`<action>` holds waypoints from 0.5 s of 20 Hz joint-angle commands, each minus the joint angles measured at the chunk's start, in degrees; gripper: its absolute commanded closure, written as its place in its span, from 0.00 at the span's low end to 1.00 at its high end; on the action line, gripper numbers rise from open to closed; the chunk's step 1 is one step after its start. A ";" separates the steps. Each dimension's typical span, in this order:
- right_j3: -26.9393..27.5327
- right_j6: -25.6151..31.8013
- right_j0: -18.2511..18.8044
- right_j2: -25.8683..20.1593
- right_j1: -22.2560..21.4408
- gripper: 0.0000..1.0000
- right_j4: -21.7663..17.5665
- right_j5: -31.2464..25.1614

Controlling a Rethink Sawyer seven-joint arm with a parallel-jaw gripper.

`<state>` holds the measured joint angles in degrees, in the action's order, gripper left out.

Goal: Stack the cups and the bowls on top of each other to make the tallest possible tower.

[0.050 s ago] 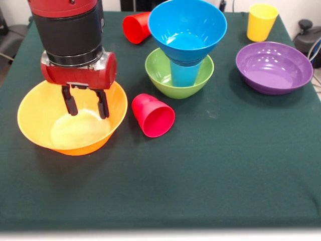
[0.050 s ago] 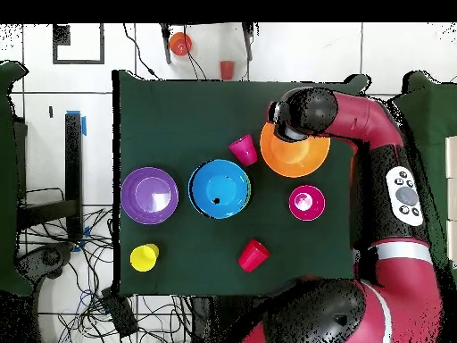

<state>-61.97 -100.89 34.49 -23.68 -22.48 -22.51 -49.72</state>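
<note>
My gripper hangs open over the big orange-yellow bowl, its fingers above the rim and holding nothing. Just right of that bowl a red cup lies on its side. The green bowl holds a light blue cup, and the blue bowl rests on that cup as a short tower. A second red cup lies tipped behind it. The yellow cup stands upright at the far right, with the purple bowl in front of it. In the overhead view the arm's wrist hides the gripper above the orange-yellow bowl.
The overhead view shows a small red-pink bowl on the green cloth, between the orange-yellow bowl and the robot's base; the arm hides it in the front view. The green cloth runs to the table's front edge.
</note>
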 commanded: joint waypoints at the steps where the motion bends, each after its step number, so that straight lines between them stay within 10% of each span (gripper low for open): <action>1: 1.36 1.03 -0.90 1.15 4.35 0.00 -2.77 3.35; 10: 2.95 1.19 -1.03 1.37 5.82 0.00 -2.60 3.40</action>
<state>-60.47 -100.89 34.49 -22.94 -19.84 -22.51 -49.71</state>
